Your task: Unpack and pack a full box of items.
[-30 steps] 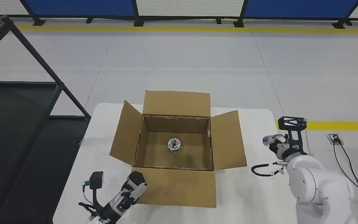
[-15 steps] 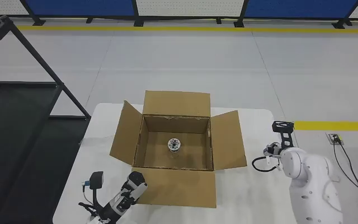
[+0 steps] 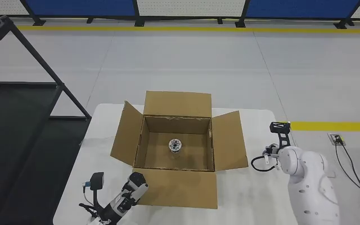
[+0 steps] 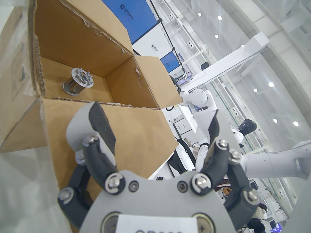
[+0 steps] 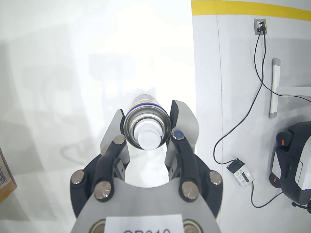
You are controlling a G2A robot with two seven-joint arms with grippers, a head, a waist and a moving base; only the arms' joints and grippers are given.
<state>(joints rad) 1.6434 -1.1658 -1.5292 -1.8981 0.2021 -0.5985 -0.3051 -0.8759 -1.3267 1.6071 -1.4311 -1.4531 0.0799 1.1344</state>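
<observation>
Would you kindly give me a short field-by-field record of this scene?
Container: cardboard box, flaps open, on the white table
Inside: one small metal cylinder, standing upright
Left tool: open, empty, beside the box's near flap
Right tool: opening around a can with a white cap, over the table near its edge, outside the box

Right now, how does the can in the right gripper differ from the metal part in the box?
The can is between the right gripper's opening fingers over the white table, outside the box; the metal part stands free on the box floor. The can has a white cap and a purple band; the metal part is bare, with a notched flange on top. Both are round and of shiny metal.
</observation>
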